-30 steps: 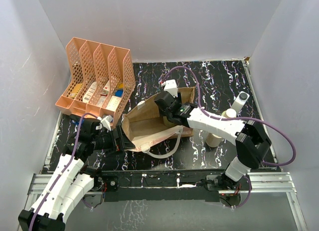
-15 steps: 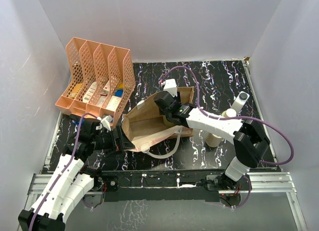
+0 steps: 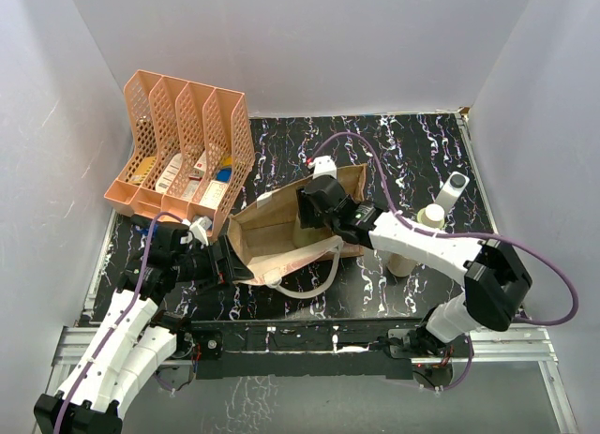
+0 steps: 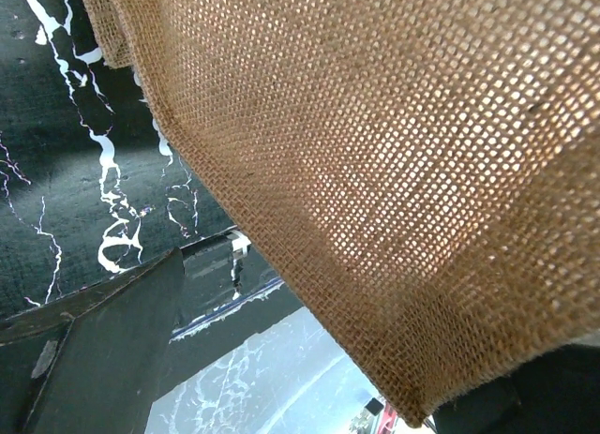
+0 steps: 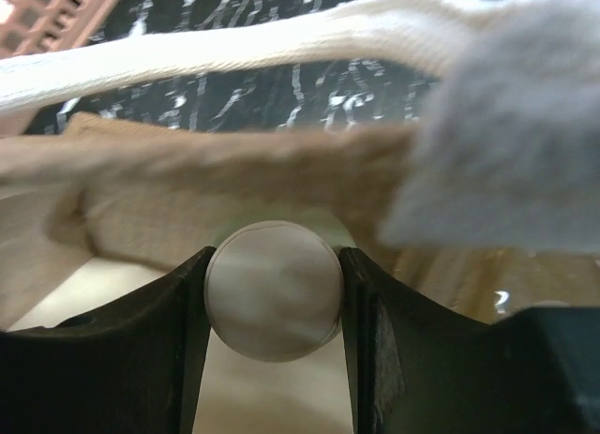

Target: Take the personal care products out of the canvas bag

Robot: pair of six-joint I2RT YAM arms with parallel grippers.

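Canvas bag (image 3: 272,239) lying lengthwise from left gripper (image 3: 225,263) toward back-right, left grip unclear, right gripper (image 5: 274,270) clenched on bottle (image 5: 272,298), round top facing wrist camera.

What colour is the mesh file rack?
The rack is orange-pink; top external view shows it best.

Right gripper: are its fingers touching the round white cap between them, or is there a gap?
Touching. The right wrist view shows both fingers of the right gripper pressed against the sides of the round white cap, no gap either side.
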